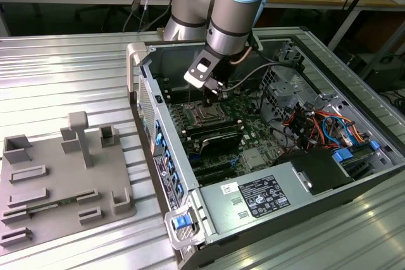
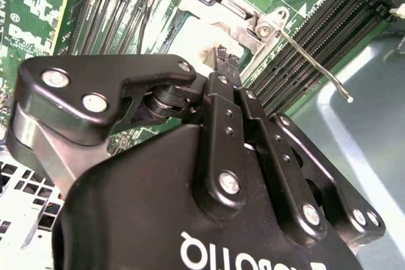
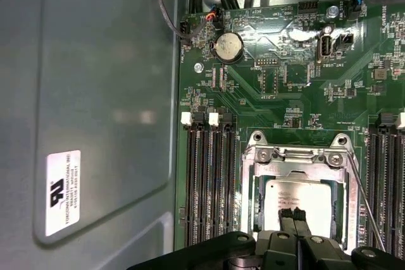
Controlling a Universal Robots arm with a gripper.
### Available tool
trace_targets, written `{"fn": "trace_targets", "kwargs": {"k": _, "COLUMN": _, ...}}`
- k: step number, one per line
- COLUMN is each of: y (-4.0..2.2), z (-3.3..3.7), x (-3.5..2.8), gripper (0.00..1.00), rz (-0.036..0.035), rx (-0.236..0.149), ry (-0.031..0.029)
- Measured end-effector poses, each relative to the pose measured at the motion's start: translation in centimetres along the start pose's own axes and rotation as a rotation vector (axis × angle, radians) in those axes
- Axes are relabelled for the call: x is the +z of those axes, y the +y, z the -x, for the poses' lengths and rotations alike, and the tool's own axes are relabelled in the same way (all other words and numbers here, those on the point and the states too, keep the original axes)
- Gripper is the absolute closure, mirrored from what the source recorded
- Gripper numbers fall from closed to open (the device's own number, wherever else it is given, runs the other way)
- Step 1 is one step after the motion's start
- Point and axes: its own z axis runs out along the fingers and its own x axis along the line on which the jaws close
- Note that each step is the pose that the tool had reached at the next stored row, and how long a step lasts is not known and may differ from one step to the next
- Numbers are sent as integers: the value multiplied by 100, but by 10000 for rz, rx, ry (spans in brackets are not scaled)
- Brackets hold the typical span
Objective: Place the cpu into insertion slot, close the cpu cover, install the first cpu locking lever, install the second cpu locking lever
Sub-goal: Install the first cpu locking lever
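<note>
Cpu (image 3: 297, 195) lay flat in the insertion slot (image 3: 245, 219) on the green motherboard (image 3: 278, 93). It was square with no long axis, and its pale silvery top faced up through the cpu cover (image 3: 297, 164), which lay flat. The claw (image 3: 292, 214) had its fingertips pressed together just above it, pinching nothing. In the exterior view the slot sat at the claw's 6 o'clock.

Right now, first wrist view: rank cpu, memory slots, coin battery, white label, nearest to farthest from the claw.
1. cpu, right under the claw.
2. memory slots, either side of the cpu.
3. coin battery, farther along the board.
4. white label, off the board on the grey case wall.
</note>
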Motion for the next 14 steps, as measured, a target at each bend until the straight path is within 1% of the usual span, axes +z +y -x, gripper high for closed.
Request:
{"fn": "trace_targets", "kwargs": {"k": 2, "y": 1, "z": -1, "x": -46, "gripper": 89, "rz": -1, "rx": 0, "ry": -1}}
{"fn": "trace_targets", "kwargs": {"k": 4, "y": 2, "z": -2, "x": -79, "gripper": 89, "rz": 1, "rx": 0, "ry": 0}}
{"fn": "trace_targets", "kwargs": {"k": 6, "y": 4, "z": -2, "x": -140, "gripper": 89, "rz": 0, "rx": 1, "ry": -1}}
{"fn": "trace_targets", "kwargs": {"k": 8, "y": 6, "z": -4, "x": -222, "gripper": 89, "rz": 0, "rx": 0, "ry": 0}}
{"fn": "trace_targets", "kwargs": {"k": 9, "y": 7, "z": -5, "x": -250, "gripper": 89, "rz": 0, "rx": 0, "ry": -1}}
{"fn": "trace_targets", "kwargs": {"k": 12, "y": 8, "z": -6, "x": -307, "gripper": 89, "rz": 0, "rx": -8, "ry": 1}}
{"fn": "trace_targets", "kwargs": {"k": 14, "y": 8, "z": -6, "x": -307, "gripper": 89, "rz": -1, "rx": -69, "ry": 2}}
